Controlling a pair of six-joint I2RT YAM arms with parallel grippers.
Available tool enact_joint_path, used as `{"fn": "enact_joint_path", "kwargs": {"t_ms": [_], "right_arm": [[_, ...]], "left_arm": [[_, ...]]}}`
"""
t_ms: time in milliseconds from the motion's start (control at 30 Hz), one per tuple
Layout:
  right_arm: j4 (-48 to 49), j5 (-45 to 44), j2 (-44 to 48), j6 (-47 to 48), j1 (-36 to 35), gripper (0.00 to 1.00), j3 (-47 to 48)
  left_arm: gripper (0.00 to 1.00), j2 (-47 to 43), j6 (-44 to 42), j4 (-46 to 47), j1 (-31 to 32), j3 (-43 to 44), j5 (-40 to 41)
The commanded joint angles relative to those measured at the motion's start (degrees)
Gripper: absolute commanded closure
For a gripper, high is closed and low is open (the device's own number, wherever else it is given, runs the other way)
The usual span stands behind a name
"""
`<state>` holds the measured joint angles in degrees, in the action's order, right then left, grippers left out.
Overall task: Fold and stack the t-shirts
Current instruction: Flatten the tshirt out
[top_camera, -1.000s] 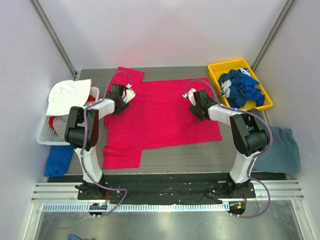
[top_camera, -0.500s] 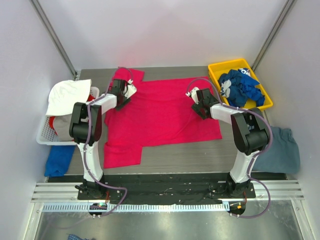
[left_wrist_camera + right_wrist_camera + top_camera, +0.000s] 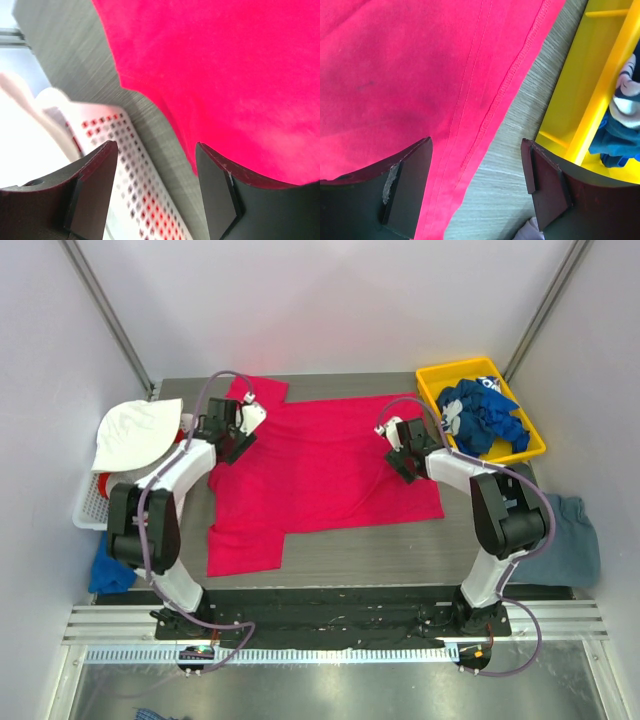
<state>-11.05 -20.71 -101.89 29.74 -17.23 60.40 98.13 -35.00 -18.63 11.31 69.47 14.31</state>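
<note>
A bright pink-red t-shirt (image 3: 320,470) lies spread flat on the grey table (image 3: 360,550). My left gripper (image 3: 228,435) hangs open over the shirt's left edge near the sleeve. In the left wrist view its fingers (image 3: 157,190) straddle bare table beside the pink cloth (image 3: 225,65). Over the shirt's right hem my right gripper (image 3: 402,445) also stands open; its fingers (image 3: 477,185) frame the stitched hem (image 3: 485,125) and bare table, holding nothing. Royal blue t-shirts (image 3: 480,415) lie bundled in a yellow bin. A slate grey-blue t-shirt (image 3: 562,540) lies off the table's right side.
The yellow bin (image 3: 432,390) stands at the back right, close to my right gripper, its wall (image 3: 590,90) next to the right finger. A white perforated basket (image 3: 88,505) with white cloth (image 3: 135,430) on it sits at the left. Blue cloth (image 3: 115,560) lies below it.
The left arm has risen, lifting its gripper higher over the shirt's left edge. The right gripper has edged slightly toward the back right. Both stay open.
</note>
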Motion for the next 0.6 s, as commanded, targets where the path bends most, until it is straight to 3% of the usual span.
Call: {"fn": "enact_joint_path", "kwargs": {"t_ms": [0,133,367,567], "right_arm": [[-1.17,1.02,4.94,-1.52,-0.08,0.21,-0.72],[-2.04,1.98,6.26,-1.7,-0.08,0.21,-1.51],[-6.26,7.79,10.48,-2.67,-0.26,0.19,-1.6],[-6.97,8.41,10.84,-3.1,-0.61,0.17,-0.64]], "left_arm": [[0.31,-8.47,3.54,-5.0,0.46,-3.1,-4.8],[0.31,-13.39,3.45,-7.2,1.96,-8.55,-5.6],[0.3,-25.25,3.72,-19.31,3.63,-18.39,-14.13],[0.28,-33.96,3.45,-23.9,4.16,-22.97,-18.78]]}}
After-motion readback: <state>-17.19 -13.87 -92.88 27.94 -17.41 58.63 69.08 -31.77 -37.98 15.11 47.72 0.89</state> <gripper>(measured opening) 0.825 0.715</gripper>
